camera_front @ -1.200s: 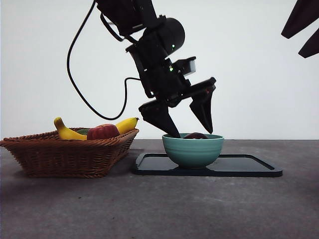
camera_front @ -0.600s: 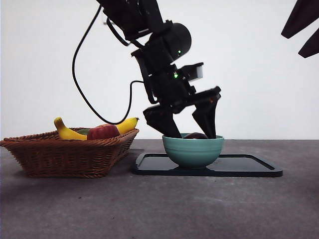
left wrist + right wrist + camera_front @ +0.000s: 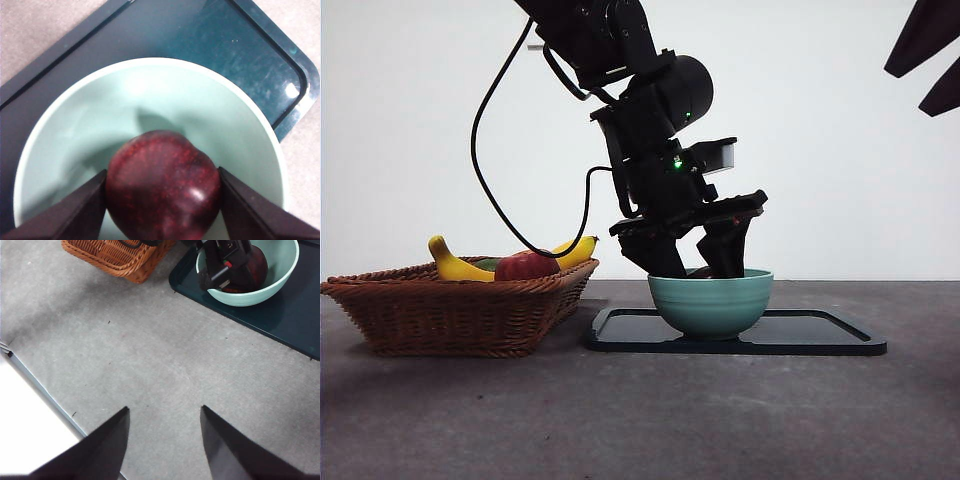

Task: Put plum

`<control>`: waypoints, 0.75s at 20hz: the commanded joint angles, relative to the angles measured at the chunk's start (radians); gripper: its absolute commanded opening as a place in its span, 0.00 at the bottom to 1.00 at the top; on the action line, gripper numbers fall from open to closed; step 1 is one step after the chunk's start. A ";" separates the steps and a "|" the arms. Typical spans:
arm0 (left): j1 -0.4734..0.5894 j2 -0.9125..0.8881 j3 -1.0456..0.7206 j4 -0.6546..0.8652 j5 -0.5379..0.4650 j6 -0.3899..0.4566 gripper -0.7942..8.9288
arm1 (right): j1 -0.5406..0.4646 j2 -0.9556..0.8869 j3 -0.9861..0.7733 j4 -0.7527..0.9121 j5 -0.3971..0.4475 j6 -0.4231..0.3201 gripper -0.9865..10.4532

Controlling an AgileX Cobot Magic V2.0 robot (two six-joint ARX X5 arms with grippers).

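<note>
The dark maroon plum (image 3: 162,185) lies inside a pale green bowl (image 3: 150,62) that stands on a dark tray (image 3: 225,40). My left gripper (image 3: 162,175) reaches down into the bowl, and its two black jaws press on the plum from both sides. In the front view this gripper (image 3: 692,268) dips below the rim of the bowl (image 3: 710,300), which hides the plum. From the right wrist view the plum (image 3: 255,262) shows in the bowl under the left arm. My right gripper (image 3: 164,410) hangs open over bare table, far from the bowl.
A wicker basket (image 3: 450,310) stands left of the tray (image 3: 810,335), holding a banana (image 3: 455,265) and a red apple (image 3: 527,265). The right arm's black tip (image 3: 925,55) shows at the upper right corner. A table edge (image 3: 40,390) runs near the right gripper.
The left gripper has sunk into the bowl and its wide-open jaws have drawn together onto the plum. The bowl has shifted slightly right. The right arm has not moved.
</note>
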 commanded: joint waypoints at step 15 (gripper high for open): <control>0.044 -0.370 0.093 -0.076 -0.003 0.006 0.30 | 0.006 0.005 0.007 0.009 0.004 0.008 0.28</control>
